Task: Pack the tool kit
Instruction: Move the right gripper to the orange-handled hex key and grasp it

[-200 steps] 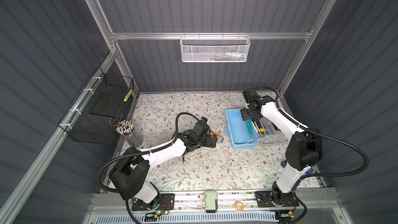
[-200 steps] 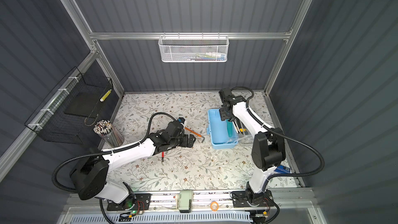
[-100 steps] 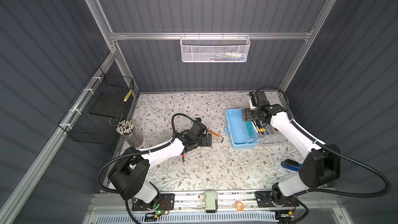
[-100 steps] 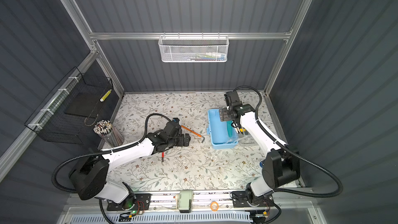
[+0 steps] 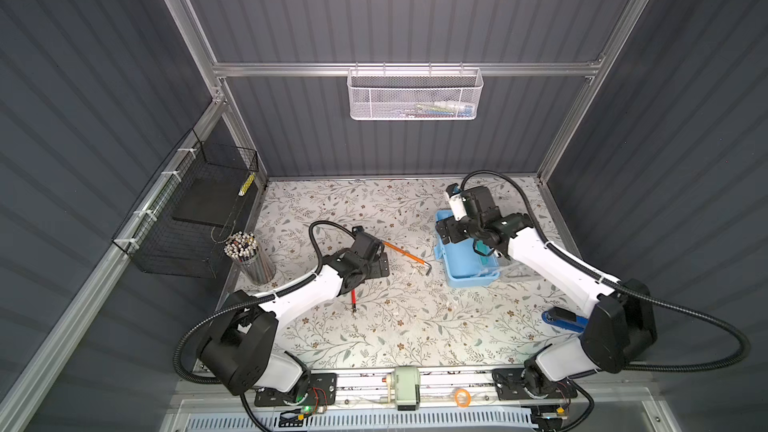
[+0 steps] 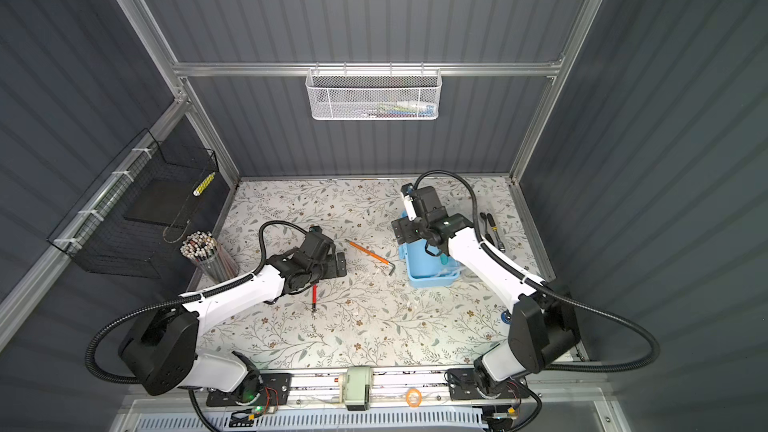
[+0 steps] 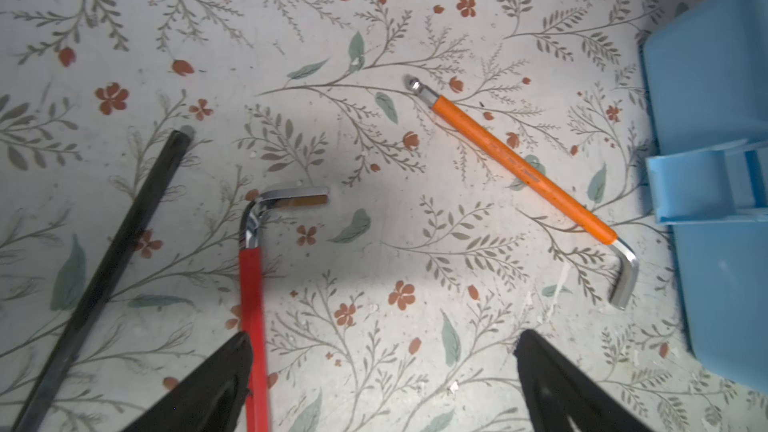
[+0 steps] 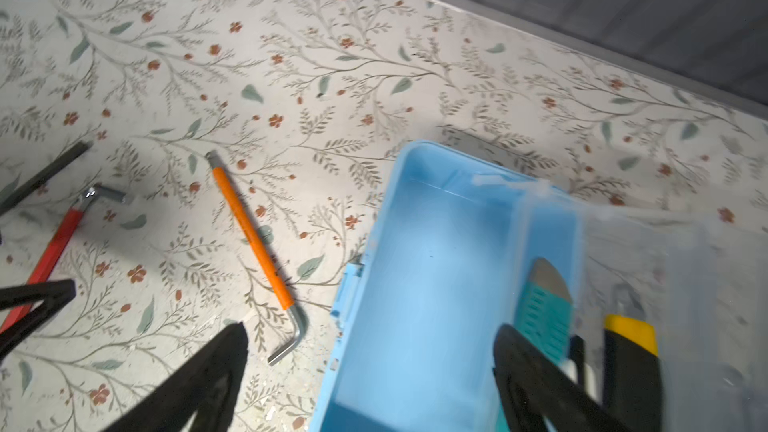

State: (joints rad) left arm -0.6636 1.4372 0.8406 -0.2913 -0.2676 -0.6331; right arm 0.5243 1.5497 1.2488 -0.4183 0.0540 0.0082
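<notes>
The light-blue rectangular plastic box (image 5: 462, 270) is set open at 3 o'clock on the floral table (image 5: 407, 326), with an orange-sleeved hex key (image 5: 405, 252) lying at its 9 o'clock. The left gripper (image 7: 384, 338) is spread, empty, over a red-sleeved hex key (image 7: 251, 284); the right gripper (image 8: 370, 328) is spread, empty, over the box's rim.

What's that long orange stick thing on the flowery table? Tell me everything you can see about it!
The orange hex key is a thin, L-shaped metal rod. A bright orange sleeve, plastic by its look, covers the long arm. A small rounded silver tip sticks out at one end and a short bare silver bend at the other. It lies flat and slanted on the flowery table, its bent end close to the light-blue box but apart from it. Only the table touches it; nothing holds it.
</notes>
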